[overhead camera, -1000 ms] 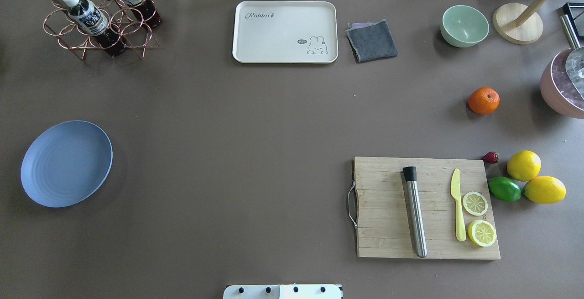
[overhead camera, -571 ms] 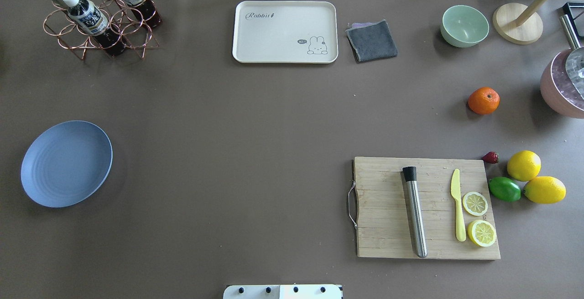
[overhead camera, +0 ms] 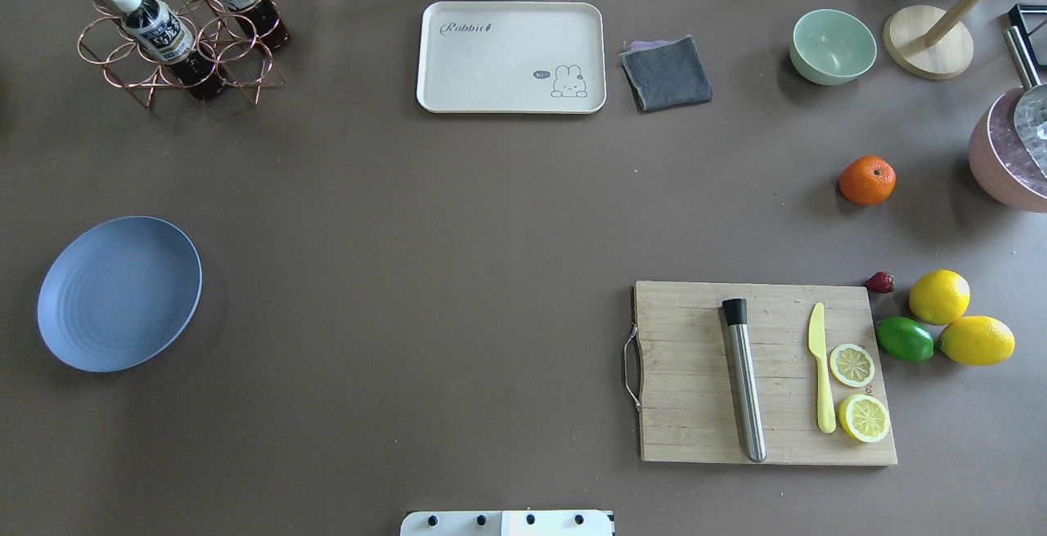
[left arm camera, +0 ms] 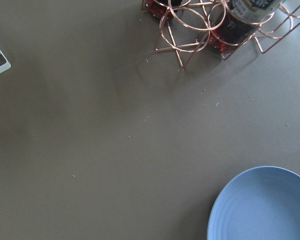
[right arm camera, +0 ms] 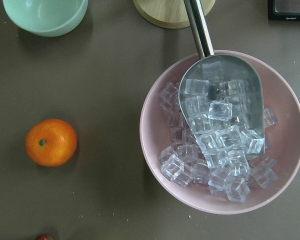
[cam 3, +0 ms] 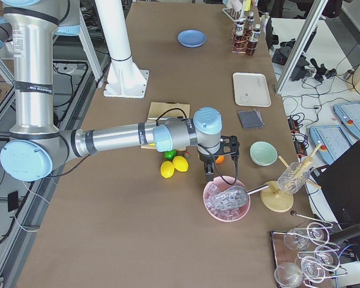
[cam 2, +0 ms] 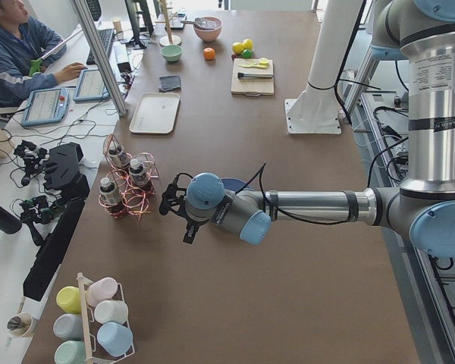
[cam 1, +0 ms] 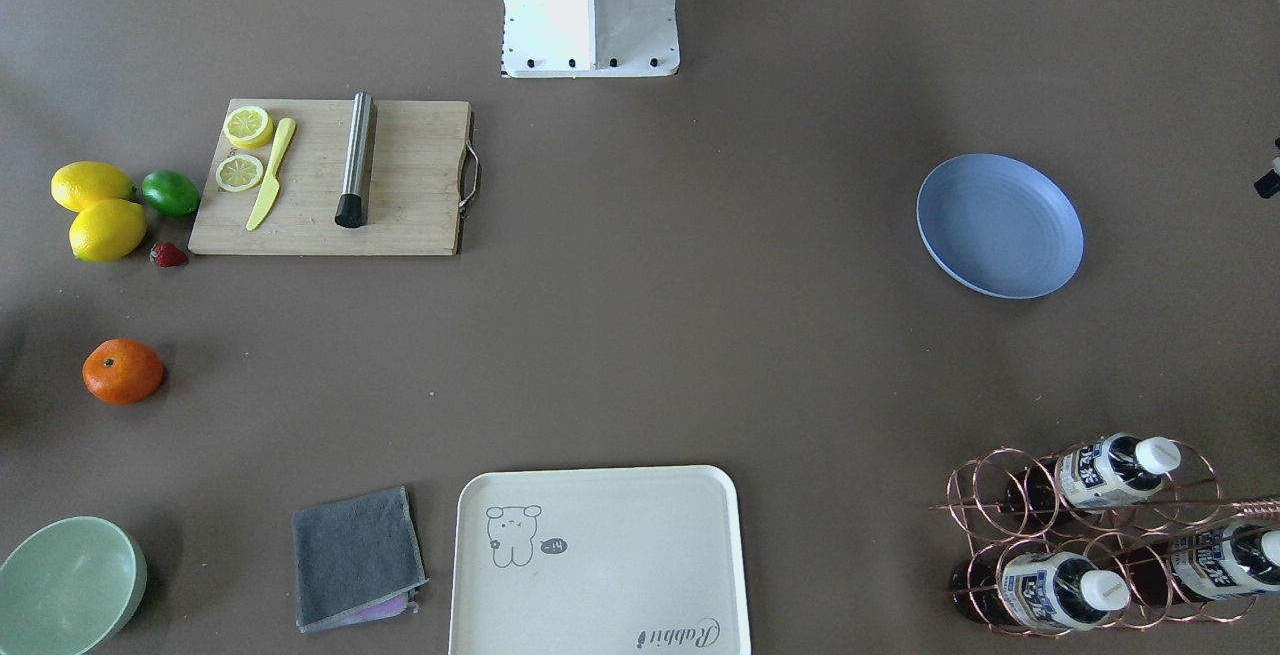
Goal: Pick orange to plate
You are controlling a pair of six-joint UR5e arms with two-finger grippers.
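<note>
The orange (overhead camera: 867, 181) sits on the brown table at the right, also in the front view (cam 1: 122, 371) and the right wrist view (right arm camera: 51, 142). Far across on the left lies the blue plate (overhead camera: 119, 294), bare, its rim in the left wrist view (left arm camera: 262, 205). Neither gripper shows in the overhead view. The exterior left view shows my left gripper (cam 2: 189, 232), hanging above the table by the plate; its tips also show at the front view's right edge. My right gripper (cam 3: 208, 173) appears only in the exterior right view, hovering between the orange and the pink bowl. Both are open.
A pink bowl (right arm camera: 155, 150) of ice cubes with a metal scoop stands right of the orange. Nearby are a green bowl (overhead camera: 833, 46), two lemons and a lime (overhead camera: 904, 339), and a cutting board (overhead camera: 695, 372). A cream tray (overhead camera: 511, 57), grey cloth and bottle rack (overhead camera: 176, 37) line the far edge.
</note>
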